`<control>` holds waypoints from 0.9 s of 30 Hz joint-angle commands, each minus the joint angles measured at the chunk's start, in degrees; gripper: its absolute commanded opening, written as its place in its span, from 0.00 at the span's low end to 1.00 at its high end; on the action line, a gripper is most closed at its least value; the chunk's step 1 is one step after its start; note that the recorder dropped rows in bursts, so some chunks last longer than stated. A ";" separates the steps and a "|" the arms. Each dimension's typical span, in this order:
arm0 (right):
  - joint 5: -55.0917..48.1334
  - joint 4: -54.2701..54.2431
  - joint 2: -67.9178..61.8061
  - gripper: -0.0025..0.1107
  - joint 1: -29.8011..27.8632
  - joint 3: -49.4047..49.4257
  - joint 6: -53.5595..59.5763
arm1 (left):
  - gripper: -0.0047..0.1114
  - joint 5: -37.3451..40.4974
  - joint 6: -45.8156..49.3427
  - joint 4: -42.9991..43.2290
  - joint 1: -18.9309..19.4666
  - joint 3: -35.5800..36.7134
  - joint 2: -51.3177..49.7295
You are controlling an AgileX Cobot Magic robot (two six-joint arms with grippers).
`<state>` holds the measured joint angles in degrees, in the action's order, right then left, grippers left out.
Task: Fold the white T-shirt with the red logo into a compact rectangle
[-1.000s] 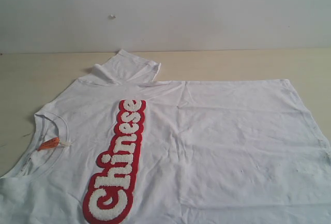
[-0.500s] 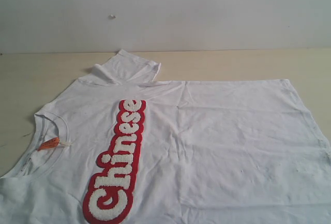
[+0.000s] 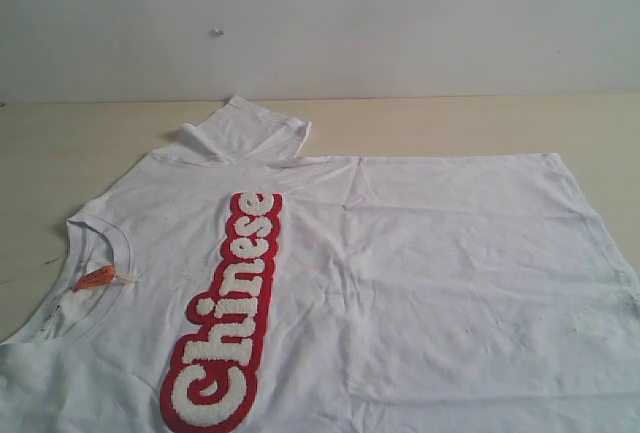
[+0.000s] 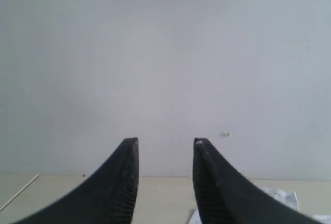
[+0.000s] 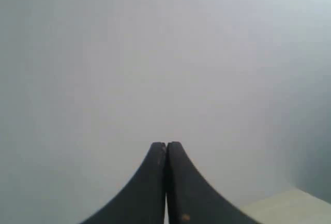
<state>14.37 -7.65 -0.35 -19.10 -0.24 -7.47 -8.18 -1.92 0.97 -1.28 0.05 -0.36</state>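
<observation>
Well, the left gripper [image 4: 165, 141] is held up off the surface [image 3: 450, 123], with its two fingers a little way apart and nothing between them. The right gripper [image 5: 166, 144] is up too, with its fingers pressed together and holding nothing. Both point at the wall [image 3: 320, 23], not down at the cloth.

Just below and ahead of the left gripper, a small bit of white cloth peeks out. It is likely the white T-shirt [image 4: 283, 197], though the bit is too small to be sure. The right gripper shows only a corner of the surface, so I think the left one is nearer.

The shirt lies flat, front up, below both grippers. Its long way runs from the left gripper's side, where the neck [image 3: 95, 243] and orange tag [image 3: 95, 277] are, to the right gripper's side, where the bottom hem [image 3: 588, 223] is. The red logo [image 3: 228, 313] goes across that, from close to the grippers out away from them. Beyond it, the far sleeve [image 3: 245, 128] sticks out and bumps up a bit. Past that is bare surface, then the wall. Nothing stands in the way, so each gripper would have to tip down to reach an edge.
</observation>
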 commanded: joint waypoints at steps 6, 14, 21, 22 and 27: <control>3.08 -1.85 0.35 0.02 -0.22 0.24 -18.35 | 0.35 -5.00 -25.72 -0.31 0.03 -0.05 0.36; 6.71 -2.65 0.35 0.02 -0.22 0.24 -21.40 | 0.35 -9.64 -30.04 -0.31 0.03 -0.05 0.36; 8.93 -2.65 0.35 0.02 -0.22 0.24 -21.19 | 0.23 -17.97 -43.07 1.16 0.03 -0.05 0.36; 8.64 -2.12 0.35 0.02 -0.22 -0.07 -21.19 | 0.16 -18.10 -44.96 2.47 0.03 -0.05 0.36; 7.87 6.80 -1.75 0.02 -0.22 -5.62 -24.31 | 0.04 -20.67 -47.21 11.65 0.03 -2.85 0.26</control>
<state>21.68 -6.30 -0.78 -19.10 -2.83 -29.50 -26.06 -47.19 7.52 -1.28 -0.68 -0.33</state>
